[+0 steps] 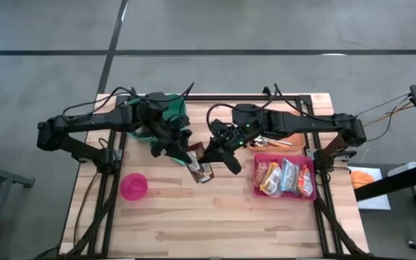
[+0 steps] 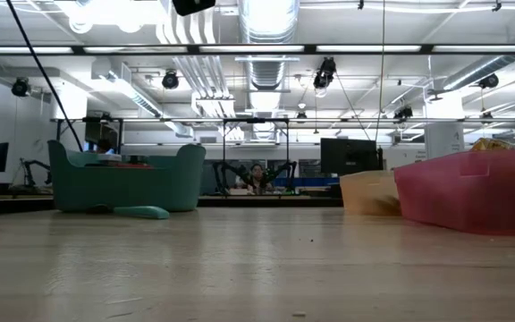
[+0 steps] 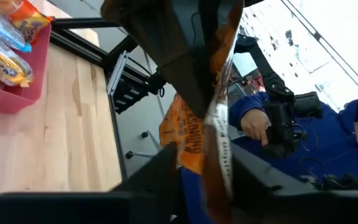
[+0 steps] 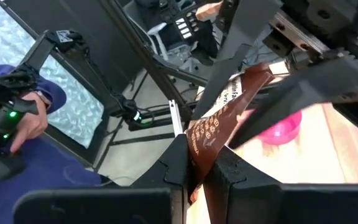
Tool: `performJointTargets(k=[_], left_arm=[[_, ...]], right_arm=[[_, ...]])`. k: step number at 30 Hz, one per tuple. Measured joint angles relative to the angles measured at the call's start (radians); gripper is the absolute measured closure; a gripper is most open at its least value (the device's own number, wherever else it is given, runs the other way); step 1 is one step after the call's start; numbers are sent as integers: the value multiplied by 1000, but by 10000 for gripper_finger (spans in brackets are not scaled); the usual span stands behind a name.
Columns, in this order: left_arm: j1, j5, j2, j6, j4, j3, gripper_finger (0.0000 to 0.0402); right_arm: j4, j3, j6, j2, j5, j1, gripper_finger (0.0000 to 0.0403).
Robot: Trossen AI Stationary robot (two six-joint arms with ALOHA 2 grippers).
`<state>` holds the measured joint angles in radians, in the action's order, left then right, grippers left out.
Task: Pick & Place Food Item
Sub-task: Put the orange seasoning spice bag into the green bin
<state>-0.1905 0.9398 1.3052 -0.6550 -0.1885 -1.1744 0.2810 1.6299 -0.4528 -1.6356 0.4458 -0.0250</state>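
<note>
Jaws: right gripper [image 4: 194, 168] pinches snack packet [image 4: 219, 121] | left gripper [image 3: 201, 168] still closing on it | mid-table, above surface

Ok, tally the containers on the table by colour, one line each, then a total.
Red tray: 1
Green bin: 1
Pink bowl: 1
Orange container: 1
Total: 4

Taking the table [image 1: 215, 224] as my reference: I see the bowl [image 1: 133, 186] on it toward its left side, the tray [image 1: 257, 189] toward its right with packets [image 1: 287, 177] lying in it, and a basket [image 1: 170, 108] at its far edge, left of centre.
</note>
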Motion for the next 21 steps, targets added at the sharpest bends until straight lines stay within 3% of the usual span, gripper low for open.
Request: performJointTargets(k=[6,10,21], left_arm=[[0,4,-1,-67,14,0,389],[0,3,-3,-91,11,0,398],[0,-41,-23,-114,-2,0,400]], right_arm=[[1,-1,0,-1,0,0,384],[0,-1,-34,-1,0,0,365],[-3,-1,-61,-1,-2,-1,216]])
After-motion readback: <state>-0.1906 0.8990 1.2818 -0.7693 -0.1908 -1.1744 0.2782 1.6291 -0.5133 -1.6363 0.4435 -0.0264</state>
